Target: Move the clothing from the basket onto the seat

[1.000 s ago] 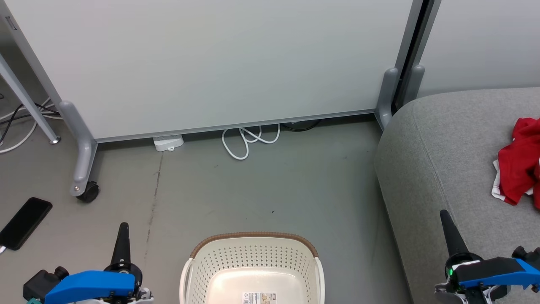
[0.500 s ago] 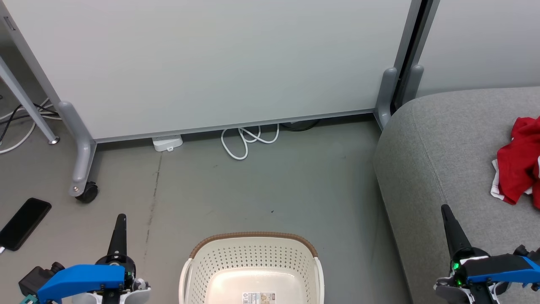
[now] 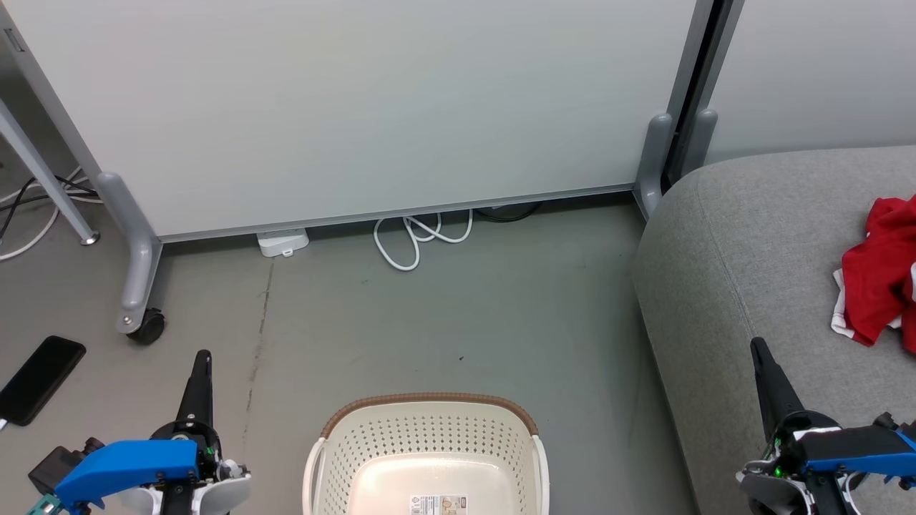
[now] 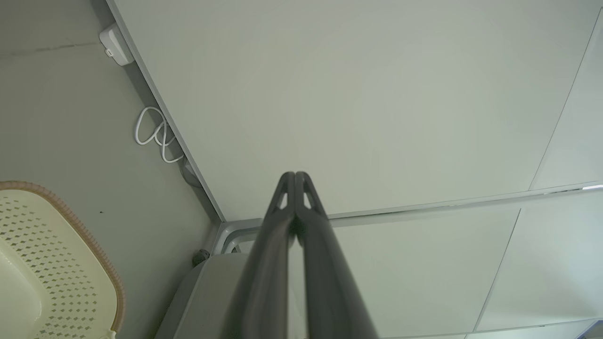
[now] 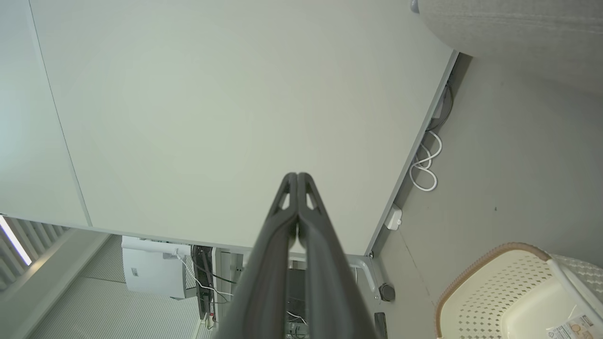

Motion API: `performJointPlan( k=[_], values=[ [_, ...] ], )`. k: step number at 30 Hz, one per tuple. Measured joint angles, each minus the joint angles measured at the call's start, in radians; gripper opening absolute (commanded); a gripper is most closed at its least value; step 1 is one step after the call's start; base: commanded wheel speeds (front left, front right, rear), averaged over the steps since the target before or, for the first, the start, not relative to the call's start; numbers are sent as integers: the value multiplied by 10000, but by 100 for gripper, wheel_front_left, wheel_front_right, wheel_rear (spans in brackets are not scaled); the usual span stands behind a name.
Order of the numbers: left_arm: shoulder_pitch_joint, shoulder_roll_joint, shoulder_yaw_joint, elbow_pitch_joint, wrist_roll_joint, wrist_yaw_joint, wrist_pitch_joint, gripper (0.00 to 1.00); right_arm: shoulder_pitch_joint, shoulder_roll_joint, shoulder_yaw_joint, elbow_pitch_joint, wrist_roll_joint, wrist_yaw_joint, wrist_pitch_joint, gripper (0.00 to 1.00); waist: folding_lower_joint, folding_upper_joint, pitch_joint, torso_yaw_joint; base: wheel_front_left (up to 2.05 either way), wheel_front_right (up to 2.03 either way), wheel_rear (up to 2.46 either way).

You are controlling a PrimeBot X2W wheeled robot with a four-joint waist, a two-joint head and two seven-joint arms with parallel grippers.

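Note:
The red clothing (image 3: pixel 879 279) with white trim lies crumpled on the grey seat (image 3: pixel 751 272) at the right edge of the head view. A cream perforated basket (image 3: pixel 428 458) with a brown rim stands on the floor at bottom centre, with only a label showing on its bottom; it also shows in both wrist views (image 4: pixel 52 263) (image 5: pixel 513 292). My left gripper (image 3: pixel 203 355) is shut, left of the basket, fingers pointing up. My right gripper (image 3: pixel 756 345) is shut over the seat's front edge. In each wrist view the fingers (image 4: pixel 295 176) (image 5: pixel 297 178) are pressed together with nothing between them.
A white partition panel (image 3: pixel 358 107) on castor legs (image 3: pixel 139 286) stands behind the basket. A white cable loop (image 3: pixel 418 239) and a white adapter (image 3: pixel 283 242) lie at its foot. A black phone (image 3: pixel 39 379) lies on the floor at far left.
Both grippers have shifted slightly: the left one to the left and a little higher, the right one a little higher. The clothing and the basket have not moved.

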Motion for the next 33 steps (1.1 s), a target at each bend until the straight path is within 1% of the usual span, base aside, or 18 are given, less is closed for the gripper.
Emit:
performJointPlan(
  k=[24, 33],
  values=[
    [-239, -15, 201, -209, -1622, -2, 430, 0, -120, -21, -33, -178, 1778, 0, 337, 0, 0, 0, 7, -45, 0, 0, 0],
    [-266, -17, 205, -217, -1659, -2, 437, 0, -141, -23, -35, -182, 1825, 0, 339, 0, 0, 0, 8, -46, 0, 0, 0]
  ],
)
